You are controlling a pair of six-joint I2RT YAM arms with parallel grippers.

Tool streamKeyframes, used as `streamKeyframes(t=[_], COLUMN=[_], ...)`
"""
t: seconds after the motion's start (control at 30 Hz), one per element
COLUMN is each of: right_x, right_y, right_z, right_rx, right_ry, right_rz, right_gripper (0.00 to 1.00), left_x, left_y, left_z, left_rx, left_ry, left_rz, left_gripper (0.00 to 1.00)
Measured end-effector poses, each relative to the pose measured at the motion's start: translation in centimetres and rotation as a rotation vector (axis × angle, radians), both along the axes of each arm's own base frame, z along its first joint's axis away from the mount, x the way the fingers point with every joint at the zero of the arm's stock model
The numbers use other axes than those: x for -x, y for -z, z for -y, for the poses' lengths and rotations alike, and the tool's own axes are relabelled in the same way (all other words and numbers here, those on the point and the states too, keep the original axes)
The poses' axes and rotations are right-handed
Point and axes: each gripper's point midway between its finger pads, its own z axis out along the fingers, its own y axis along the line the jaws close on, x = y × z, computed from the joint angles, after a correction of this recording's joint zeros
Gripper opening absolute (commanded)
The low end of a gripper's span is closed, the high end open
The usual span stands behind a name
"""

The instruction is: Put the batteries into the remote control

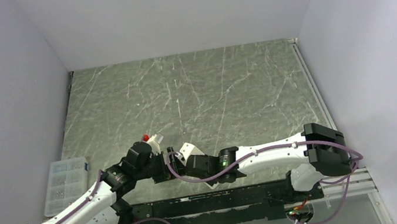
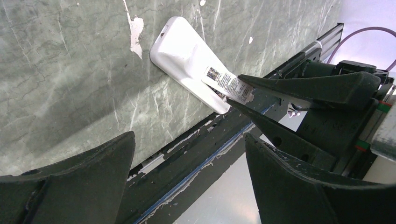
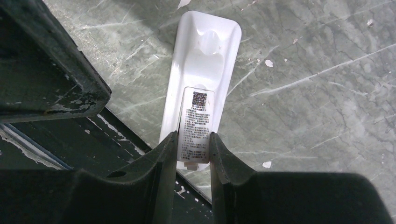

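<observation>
On the far left, well apart from both tools, a clear compartment box [image 1: 64, 182] sits at the desk's edge. Our left tool [image 2: 189, 140] hangs spread wide and holds nothing. The remote control [image 2: 187, 56] lies ahead of it and slightly to its right, plain white back up, flat on the desk [image 1: 211, 92].

Our right tool [image 3: 193, 135] is the nearer one and is already on the remote control. Its fingers [image 3: 159, 158] press in on either side of the labelled panel [image 3: 198, 116] at the end closest to it. The long axis runs straight out ahead of this tool, in line with its reach, so we judge that any pull or slide on the panel goes along that line.

The grey marbled desk is scuffed and chipped, and a dark rail [image 2: 201, 154] runs just behind the pinched end. Pale walls close in the sides. We cannot find the batteries in any view.
</observation>
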Motion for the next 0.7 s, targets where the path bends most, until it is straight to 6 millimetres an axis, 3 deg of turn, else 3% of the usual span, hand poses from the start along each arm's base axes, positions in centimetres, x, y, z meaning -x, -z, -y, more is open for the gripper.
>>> streamKeyframes(t=[0.7], right_x=[0.00], right_y=[0.28], right_z=[-0.04], right_rx=[-0.001], right_ry=[0.024], right_rz=[-0.003], right_gripper=[0.28], left_x=[0.11], left_y=[0.14], left_z=[0.02], left_rx=[-0.002], left_ry=[0.005], left_rz=[-0.009], left_gripper=[0.92])
